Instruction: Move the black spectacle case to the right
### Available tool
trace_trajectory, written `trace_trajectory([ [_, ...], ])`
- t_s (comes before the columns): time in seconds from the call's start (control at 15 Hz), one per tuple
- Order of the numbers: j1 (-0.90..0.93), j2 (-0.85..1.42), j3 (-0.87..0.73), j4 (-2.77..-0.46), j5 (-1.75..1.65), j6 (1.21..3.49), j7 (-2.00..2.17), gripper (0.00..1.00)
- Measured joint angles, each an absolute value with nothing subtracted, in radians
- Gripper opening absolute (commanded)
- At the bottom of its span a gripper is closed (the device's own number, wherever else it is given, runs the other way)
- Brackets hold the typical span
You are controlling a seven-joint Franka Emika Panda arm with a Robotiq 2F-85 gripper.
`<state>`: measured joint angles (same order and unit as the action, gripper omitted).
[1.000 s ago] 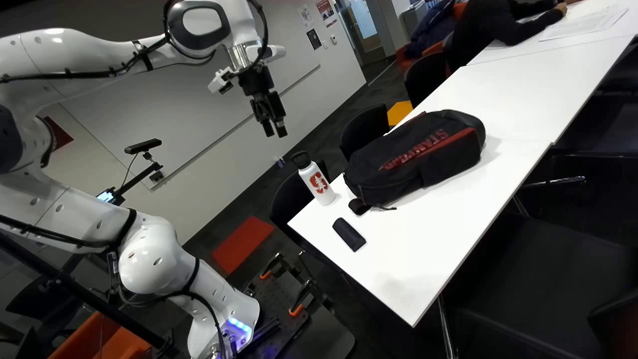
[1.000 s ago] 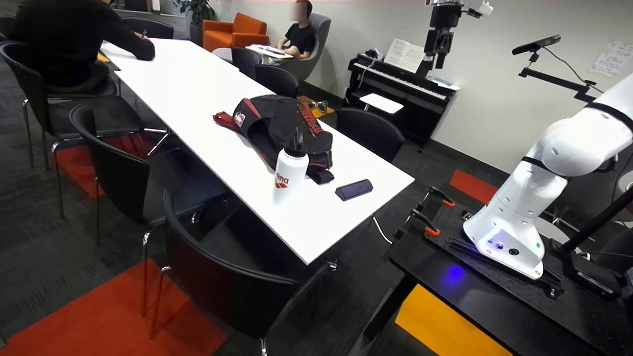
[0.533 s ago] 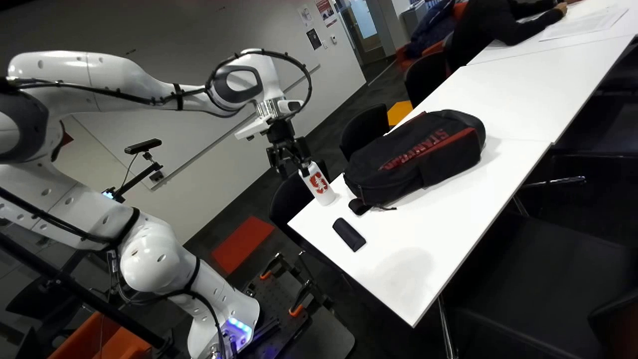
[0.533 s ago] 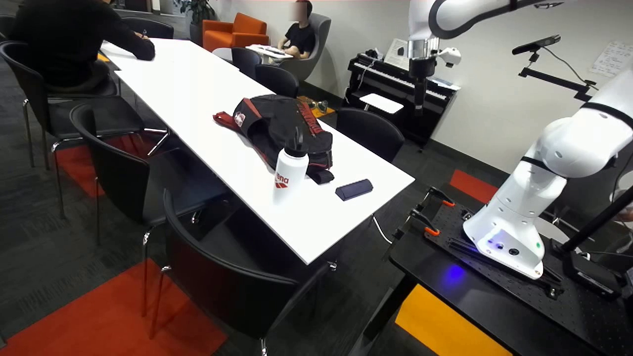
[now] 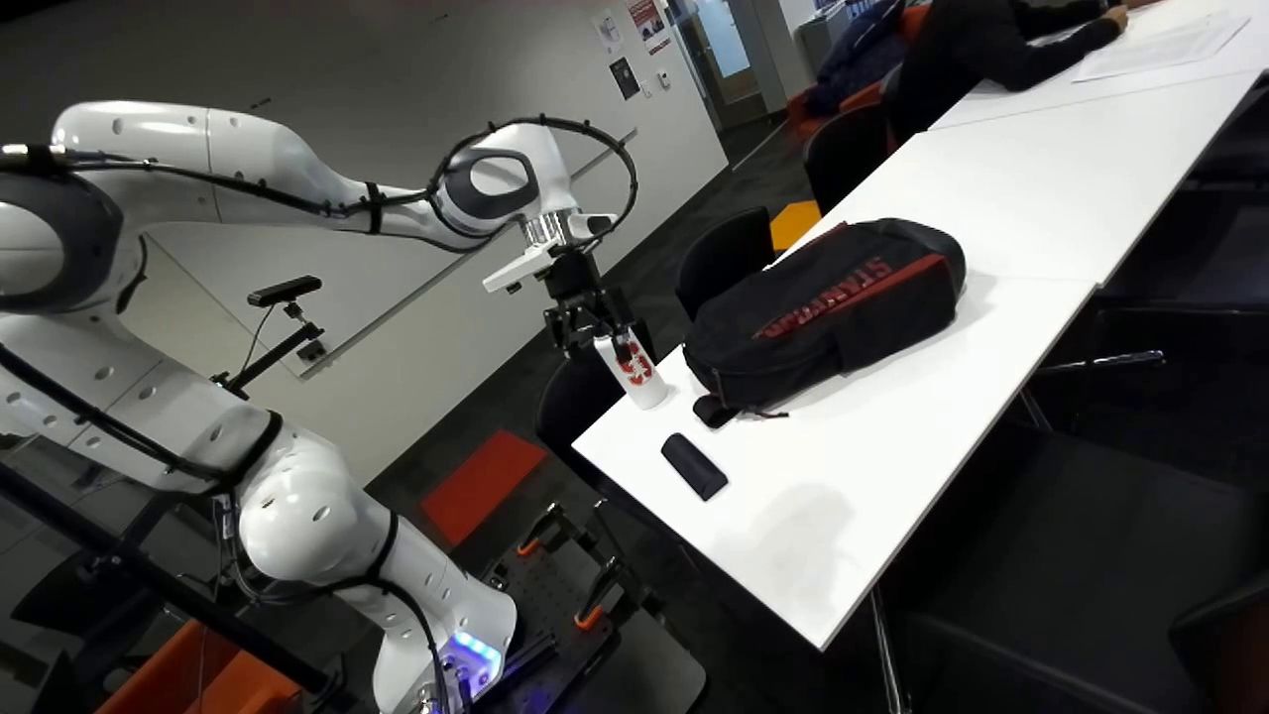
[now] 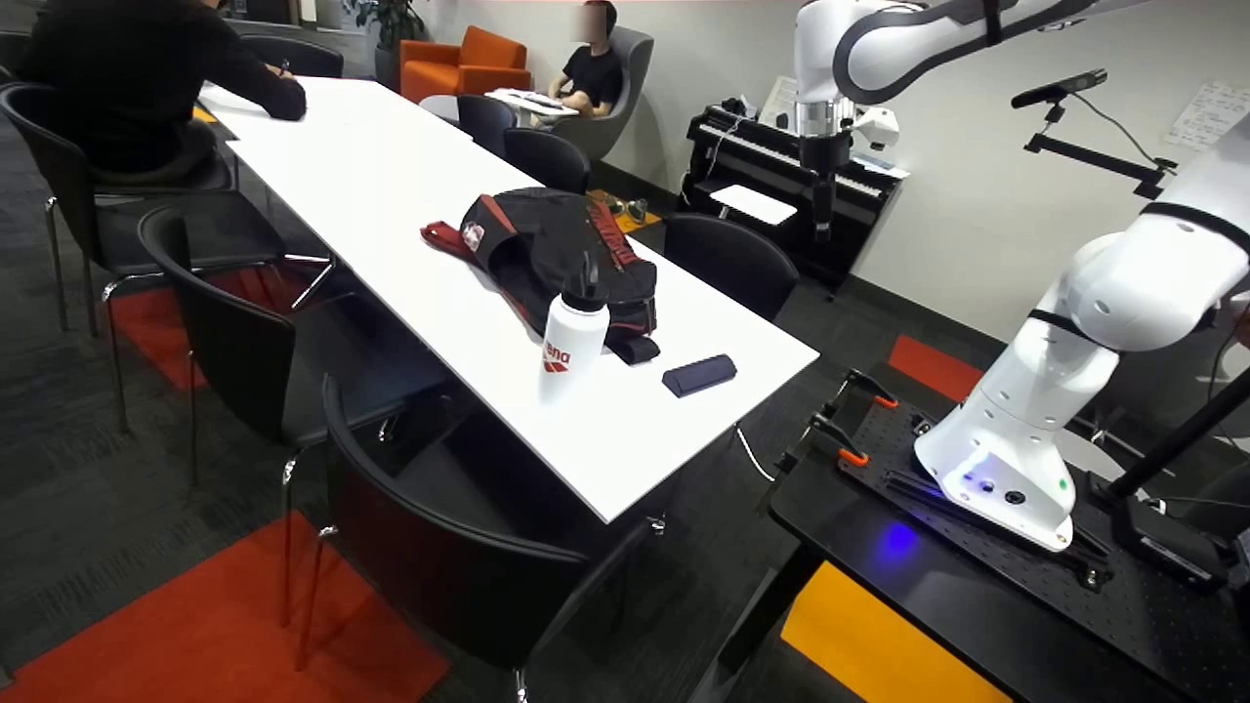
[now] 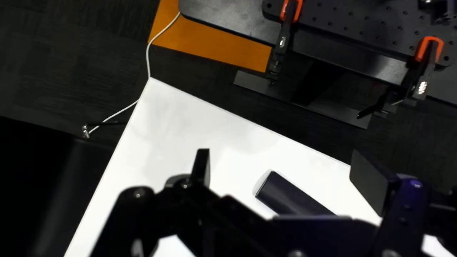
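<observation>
The black spectacle case lies on the white table in both exterior views [image 5: 694,466] [image 6: 699,375], near the end of the table closest to the robot base. It also shows in the wrist view [image 7: 291,195], where its lower part is hidden behind the gripper body. My gripper [image 5: 597,349] is open and empty, high above the table end and apart from the case. It points down in an exterior view [image 6: 822,232]. In the wrist view the gripper's [image 7: 280,160] fingers stand wide apart, with the case visible below between them.
A white bottle [image 6: 576,337] stands on the table; the gripper overlaps its top in an exterior view. A large black bag with red markings [image 5: 823,302] lies beyond the case. The white table [image 5: 773,555] ends near the robot's black mount [image 6: 977,478]. Chairs surround the table.
The arm has come down toward the table. The gripper has turned, and its fingers are still wide apart. The case, bottle and bag have not moved.
</observation>
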<state>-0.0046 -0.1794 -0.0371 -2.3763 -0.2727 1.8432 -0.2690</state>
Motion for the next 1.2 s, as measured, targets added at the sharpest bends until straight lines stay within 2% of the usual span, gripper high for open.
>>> trace_trajectory([
  [0.2,0.009,-0.168,-0.009,-2.448,-0.379,2.004,-0.272,1.0],
  [0.47,0.022,-0.093,0.012,-2.585,-0.514,2.346,-0.272,1.0],
  [0.73,0.009,0.05,-0.003,-2.626,-0.677,2.689,-0.282,1.0],
  [0.93,0.006,0.14,-0.005,-2.604,-0.676,2.712,-0.291,1.0],
  [1.2,0.006,0.153,-0.005,-2.59,-0.676,2.712,-0.291,1.0],
])
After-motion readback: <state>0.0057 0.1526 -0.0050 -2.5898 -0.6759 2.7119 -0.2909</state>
